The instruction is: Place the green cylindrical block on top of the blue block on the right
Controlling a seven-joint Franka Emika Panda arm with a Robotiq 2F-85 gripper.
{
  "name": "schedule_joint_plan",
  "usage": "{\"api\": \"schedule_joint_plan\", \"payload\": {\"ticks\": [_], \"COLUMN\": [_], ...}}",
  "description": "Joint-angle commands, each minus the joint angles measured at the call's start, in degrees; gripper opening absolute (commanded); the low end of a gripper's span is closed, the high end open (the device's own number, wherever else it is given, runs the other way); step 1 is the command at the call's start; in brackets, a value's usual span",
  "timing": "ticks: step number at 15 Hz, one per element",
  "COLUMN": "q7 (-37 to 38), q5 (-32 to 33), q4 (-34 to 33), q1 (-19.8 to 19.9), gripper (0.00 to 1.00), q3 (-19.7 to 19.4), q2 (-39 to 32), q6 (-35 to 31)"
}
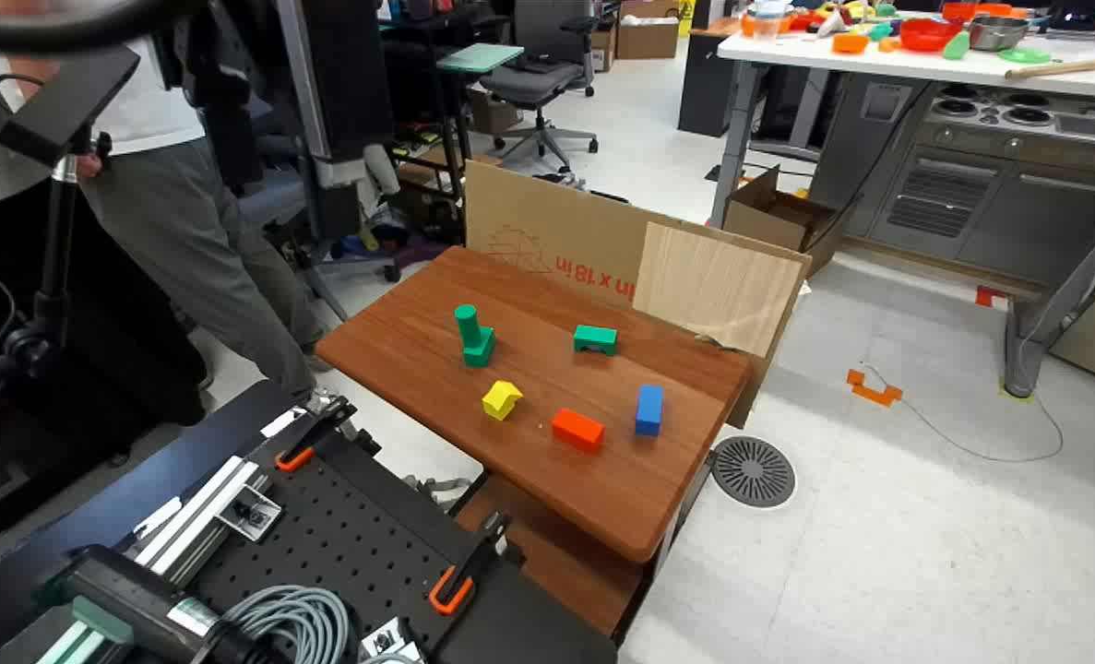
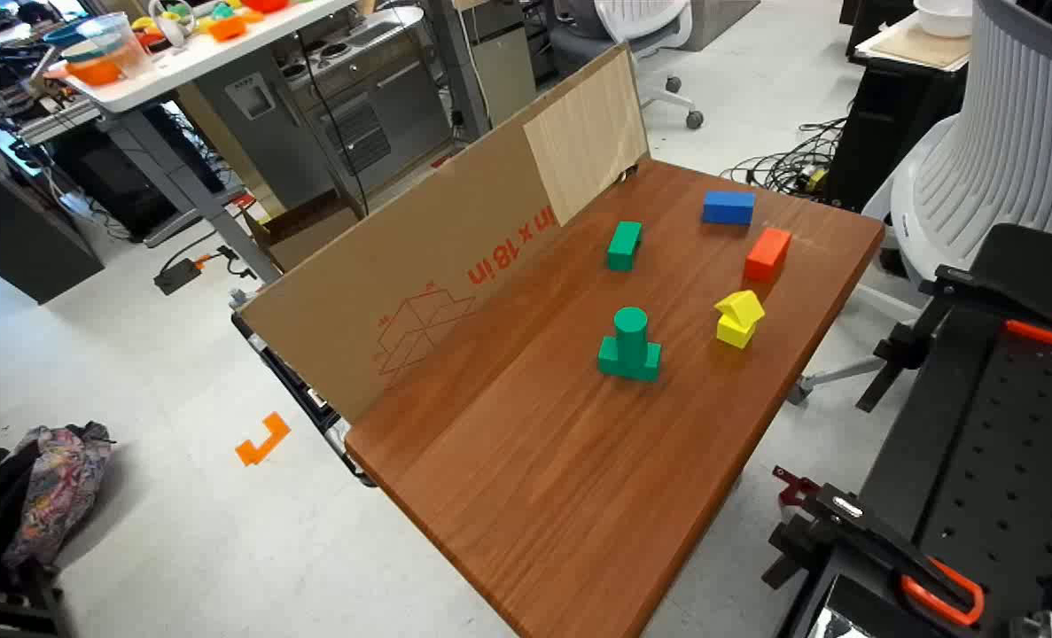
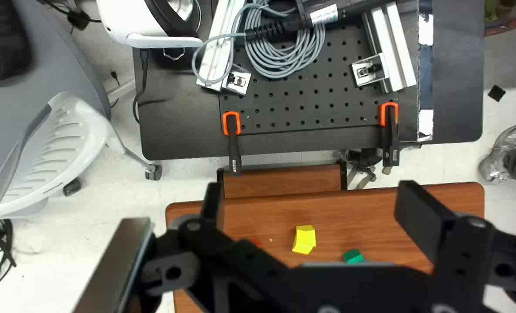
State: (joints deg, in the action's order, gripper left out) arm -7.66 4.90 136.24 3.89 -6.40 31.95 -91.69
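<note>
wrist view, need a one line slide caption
Open jaws frame stacked yellow blocks and a partly hidden green block on a brown table, with coiled cable on a black pegboard at top.

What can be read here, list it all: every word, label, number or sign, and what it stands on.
"in x 18 in": red print, upside down, on the cardboard panel in both exterior views.
Small marks around the panel's red box drawing: too small to read.
White label on the black connector, wrist view: too small to read.
Pale marks on the two clamps, wrist view: too small to read.
</note>
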Motion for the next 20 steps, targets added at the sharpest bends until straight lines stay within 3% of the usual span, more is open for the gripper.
{"api": "schedule_joint_plan", "payload": {"ticks": [1, 7, 12, 20], "q7": [0.00, 0.00, 6.37, 15.96], "q5": [-0.02, -0.02, -0.02, 0.50], "q4": [-0.09, -0.09, 1.76, 3.70], "q1": [0.01, 0.01, -0.20, -2.73], "gripper": [1.00, 1.00, 1.00, 1.00], "q3": [0.02, 0.03, 2.63, 8.79], "q2": [-0.03, -0.03, -4.77, -23.90], "q6": [0.08, 0.07, -4.87, -21.01]}}
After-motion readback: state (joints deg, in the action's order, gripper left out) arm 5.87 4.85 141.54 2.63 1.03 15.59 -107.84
